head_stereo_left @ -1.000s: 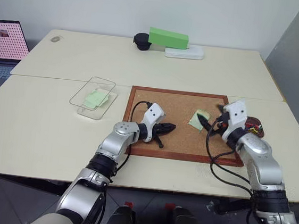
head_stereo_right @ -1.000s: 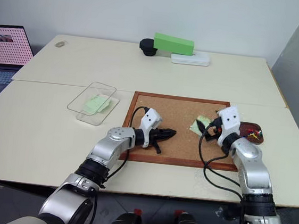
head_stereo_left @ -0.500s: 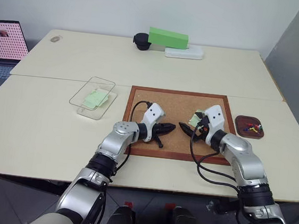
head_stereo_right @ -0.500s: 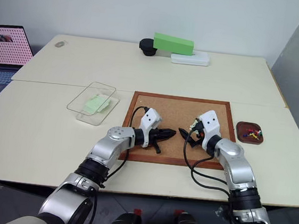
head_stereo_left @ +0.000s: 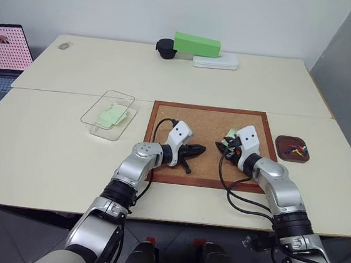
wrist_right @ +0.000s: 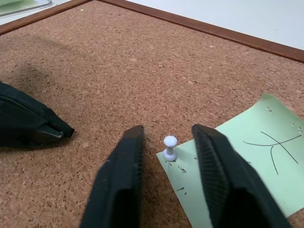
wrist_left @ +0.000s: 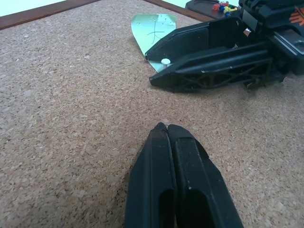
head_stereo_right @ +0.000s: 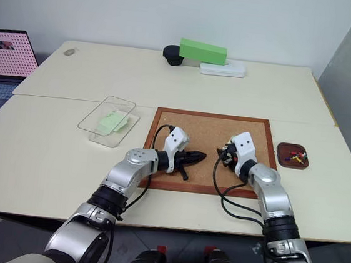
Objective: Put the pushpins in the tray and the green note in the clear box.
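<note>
A white pushpin stands in the corner of the green note on the corkboard. My right gripper is open. Its fingers sit low on either side of the pin, with a small gap on each side. The left gripper is shut and empty, resting on the cork a short way from the right gripper. The tray sits just right of the board with coloured pushpins in it. The clear box, left of the board, holds a pale green slip.
At the table's far edge are a bright green block, a white flat box and a black round object. A laptop stands at the far left. The corkboard's wooden frame is raised.
My right gripper has moved left from beside the tray, come down at the note's near corner, and narrowed its fingers around the white pin. The left gripper has stayed still.
</note>
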